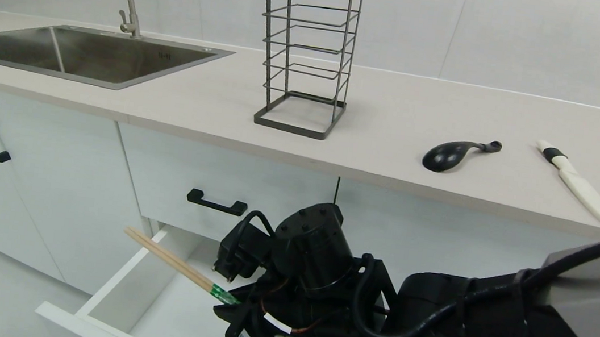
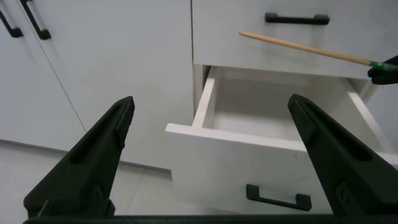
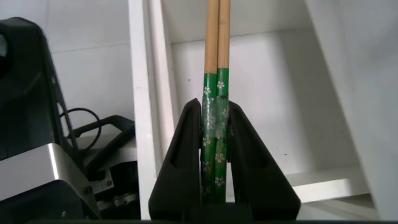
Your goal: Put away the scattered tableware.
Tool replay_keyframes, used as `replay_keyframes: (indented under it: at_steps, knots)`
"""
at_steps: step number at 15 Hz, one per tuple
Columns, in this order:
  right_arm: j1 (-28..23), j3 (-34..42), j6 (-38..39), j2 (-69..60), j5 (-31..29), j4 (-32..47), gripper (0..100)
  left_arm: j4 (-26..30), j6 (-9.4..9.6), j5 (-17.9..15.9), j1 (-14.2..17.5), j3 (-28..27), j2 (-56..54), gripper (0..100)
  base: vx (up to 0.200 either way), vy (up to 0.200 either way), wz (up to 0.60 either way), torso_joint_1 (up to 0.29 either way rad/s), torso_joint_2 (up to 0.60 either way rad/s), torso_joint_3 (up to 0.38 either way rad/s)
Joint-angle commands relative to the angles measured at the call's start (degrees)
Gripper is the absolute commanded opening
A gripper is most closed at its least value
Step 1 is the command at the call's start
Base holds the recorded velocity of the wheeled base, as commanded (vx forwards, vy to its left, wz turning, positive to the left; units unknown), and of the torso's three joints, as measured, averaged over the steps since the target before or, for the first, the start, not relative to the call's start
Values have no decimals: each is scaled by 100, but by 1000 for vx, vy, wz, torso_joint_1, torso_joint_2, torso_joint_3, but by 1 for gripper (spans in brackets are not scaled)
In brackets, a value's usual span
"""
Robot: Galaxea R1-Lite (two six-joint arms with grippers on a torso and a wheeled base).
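Chopsticks [image 1: 174, 263]: we are clamping them in the right pincer [image 3: 216, 109] above the open drawer [image 1: 120, 278], for stowing; left pincer [image 2: 211, 99] apart.

Right of the dark wire rack [image 1: 306, 49] lie a glossy black spoon [image 1: 453, 153], then a white knife [image 1: 578, 185]; below it the right gripper [image 1: 236, 305] clamps green-ended wooden chopsticks [image 1: 174, 263] over an open white drawer [image 1: 108, 305]

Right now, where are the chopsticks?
In the head view, the chopsticks are low at centre, clamped at their green ends in the right gripper and sticking out over the open drawer under the counter.
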Motion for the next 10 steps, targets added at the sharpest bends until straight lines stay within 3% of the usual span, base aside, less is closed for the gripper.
replay_keyframes:
  at_steps: [1,10]
  knots:
    - [-23,-8,-4,75,-1,-1,0,1,-1,5,0,0,0,100,0,0,0,-51,281,129]
    - [-129,-131,-30,444,-1,-1,0,1,-1,5,0,0,0,100,0,0,0,-3,52,13]
